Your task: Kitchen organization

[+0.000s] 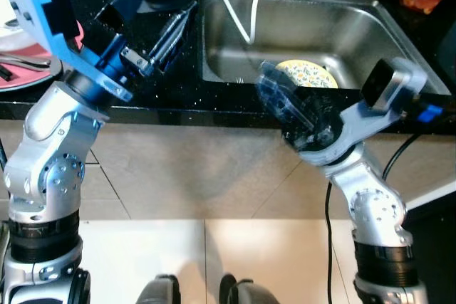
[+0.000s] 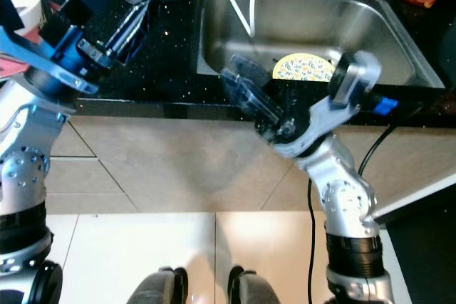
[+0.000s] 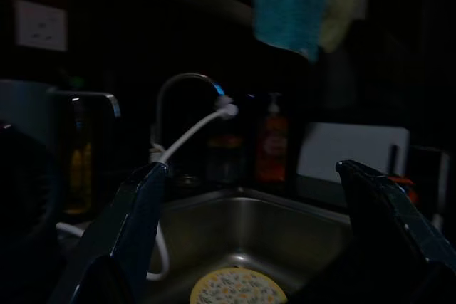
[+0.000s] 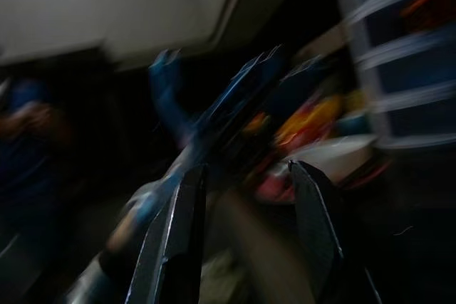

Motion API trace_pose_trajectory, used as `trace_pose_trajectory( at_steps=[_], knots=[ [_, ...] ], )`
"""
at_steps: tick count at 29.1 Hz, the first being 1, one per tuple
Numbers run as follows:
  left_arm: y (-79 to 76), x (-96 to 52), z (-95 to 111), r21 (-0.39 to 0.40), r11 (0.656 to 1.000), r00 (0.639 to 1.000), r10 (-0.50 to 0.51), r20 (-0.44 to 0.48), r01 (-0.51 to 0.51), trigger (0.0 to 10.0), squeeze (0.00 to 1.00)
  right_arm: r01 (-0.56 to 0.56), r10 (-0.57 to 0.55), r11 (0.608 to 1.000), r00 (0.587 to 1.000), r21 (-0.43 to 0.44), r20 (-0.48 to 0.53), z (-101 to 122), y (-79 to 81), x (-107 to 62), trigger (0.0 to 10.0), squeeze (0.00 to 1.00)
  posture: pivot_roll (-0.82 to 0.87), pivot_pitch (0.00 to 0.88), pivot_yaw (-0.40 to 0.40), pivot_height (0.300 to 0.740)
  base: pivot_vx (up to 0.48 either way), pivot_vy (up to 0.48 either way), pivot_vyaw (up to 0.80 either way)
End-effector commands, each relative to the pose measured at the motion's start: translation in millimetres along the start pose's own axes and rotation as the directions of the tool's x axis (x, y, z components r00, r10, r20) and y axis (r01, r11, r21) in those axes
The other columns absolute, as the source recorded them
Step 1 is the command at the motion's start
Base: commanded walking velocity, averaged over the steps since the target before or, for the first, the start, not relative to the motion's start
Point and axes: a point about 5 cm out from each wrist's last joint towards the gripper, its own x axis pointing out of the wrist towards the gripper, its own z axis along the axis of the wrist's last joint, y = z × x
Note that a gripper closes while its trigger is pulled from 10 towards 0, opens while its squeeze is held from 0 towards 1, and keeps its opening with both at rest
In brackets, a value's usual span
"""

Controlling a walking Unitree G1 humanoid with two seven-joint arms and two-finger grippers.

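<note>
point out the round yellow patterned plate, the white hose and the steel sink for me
round yellow patterned plate [image 1: 308, 74], left eye view, on its patterned face.
white hose [image 1: 231, 11], left eye view, on the stretch crossing the basin wall.
stainless steel sink [image 1: 335, 33], left eye view, on its bare back wall.

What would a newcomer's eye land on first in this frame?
The steel sink set in the black counter, with a yellow patterned plate on its bottom and a white hose hanging in. The left gripper hovers over the counter, the right gripper at the sink's front edge.
</note>
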Motion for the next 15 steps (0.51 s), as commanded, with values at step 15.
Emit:
trace_pose_trajectory(
  at_steps=[15],
  knots=[
    [-44.0,-66.3,-39.0,-0.215,0.92,0.817,-0.39,-0.424,0.328,10.0,0.0,0.067,-0.031,0.998,0.681,0.02,-0.732,-92.6,9.2,-68.5,10.0,0.0,0.06,0.12,-0.045,0.74,0.0,0.0,0.0]
  ],
)
